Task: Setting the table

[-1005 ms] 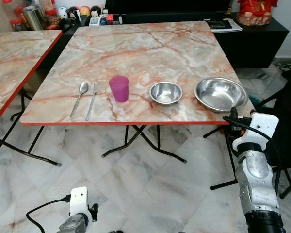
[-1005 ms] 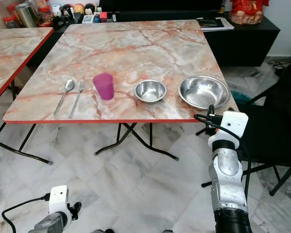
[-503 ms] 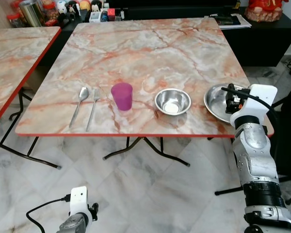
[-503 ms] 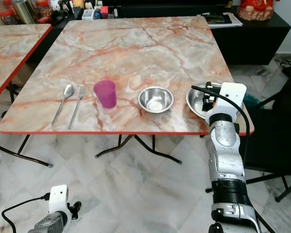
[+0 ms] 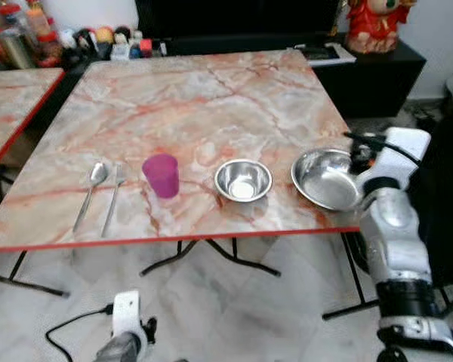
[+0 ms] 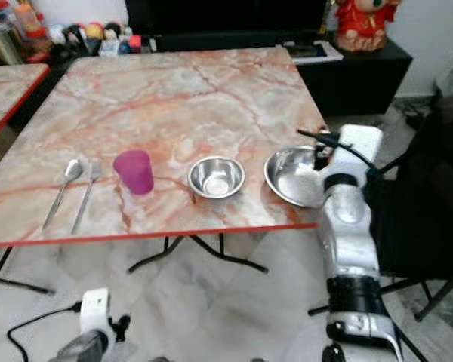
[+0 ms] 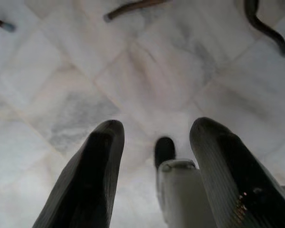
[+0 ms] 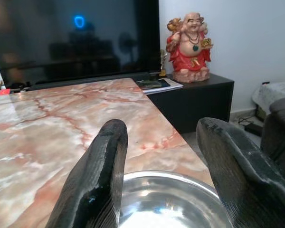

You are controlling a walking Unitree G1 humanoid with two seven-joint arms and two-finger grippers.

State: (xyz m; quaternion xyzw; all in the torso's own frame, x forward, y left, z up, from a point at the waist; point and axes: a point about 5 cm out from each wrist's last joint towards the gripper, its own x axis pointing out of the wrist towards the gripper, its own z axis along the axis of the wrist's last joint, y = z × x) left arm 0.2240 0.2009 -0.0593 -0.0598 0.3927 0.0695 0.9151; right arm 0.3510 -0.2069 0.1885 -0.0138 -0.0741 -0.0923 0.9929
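A marble-patterned folding table (image 5: 211, 98) with a red edge spans the centre and upper half of the head views, standing on a pale marble-tiled floor (image 5: 234, 309) that fills the lower part of the frame; a second table of the same pattern (image 5: 15, 98) shows at the left edge. Behind them, along the top of the frame, runs a low black cabinet (image 5: 377, 75) with a red figurine (image 5: 371, 23) at the upper right and a row of small jars and bottles (image 5: 68, 41) at the upper left. Along the near edge of the main table the setting lies in a row: a large steel bowl (image 5: 328, 179) at centre right, a small steel bowl (image 5: 243, 181) just left of it and apart from it, a purple cup (image 5: 161, 175) upright left of centre, then a fork (image 5: 112, 200) and a spoon (image 5: 90, 192) lying side by side at the left. The silver right arm rises from the lower right of the frame to the large bowl's right rim; in the right wrist view the right gripper (image 8: 164, 161) has its two black fingers spread wide above that bowl, nothing between them. The left gripper (image 7: 156, 171) hangs low at the lower left of the head view, fingers apart over bare floor tiles, holding nothing.
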